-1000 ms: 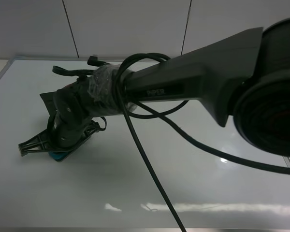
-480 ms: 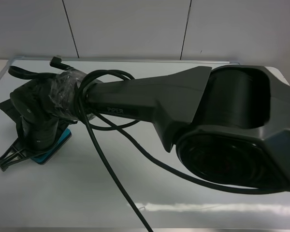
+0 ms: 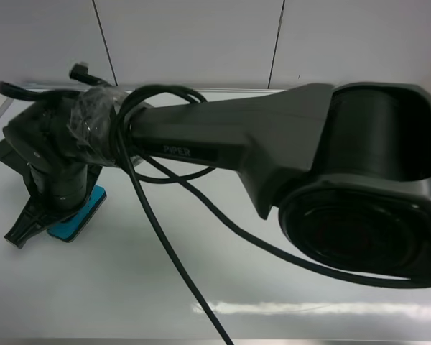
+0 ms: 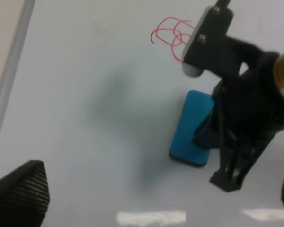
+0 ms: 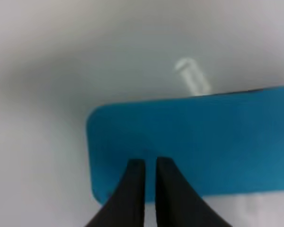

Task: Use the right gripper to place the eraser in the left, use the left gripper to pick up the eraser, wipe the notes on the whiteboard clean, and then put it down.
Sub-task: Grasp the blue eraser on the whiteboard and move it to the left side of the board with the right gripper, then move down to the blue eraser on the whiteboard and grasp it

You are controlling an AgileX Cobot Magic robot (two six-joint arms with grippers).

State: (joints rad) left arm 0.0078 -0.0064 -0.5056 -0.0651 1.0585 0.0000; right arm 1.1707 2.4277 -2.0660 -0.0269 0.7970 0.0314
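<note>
Two fingers of the right hand [image 5: 145, 172] are drawn almost together, with only a thin slit between them. They seem to pinch the eraser [image 4: 187, 126] at its blue top face, close to one long edge and toward the end that points away from the notes [image 4: 172, 34]. The right arm [image 3: 237, 136] reaches across the middle to the left part of the whiteboard [image 3: 287, 287]. Its wrist is wrapped in clear film [image 3: 93, 122], and a black cable [image 3: 165, 248] loops off it toward the near edge.

The eraser lies flat, blue side up, and the left wrist view shows a dark rim of felt along its lower end. From the high camera its long axis runs on a slant, the near end toward the left and the far end toward the right. One short rounded end points toward the notes. They are a red scribble of loops a little beyond that end, apart from it and partly hidden behind a block on the right wrist. Whether the eraser touches the board or hangs just above it, I cannot tell.

The left hand [image 4: 154, 196] hovers over the board with its fingers spread wide. One ribbed black fingertip [image 4: 21, 194] shows in a corner of its own view, and a sliver of the other shows at the opposite edge. The board's silver frame [image 4: 9, 71] runs beside it, with a strip of the table [image 4: 2, 19] beyond.
</note>
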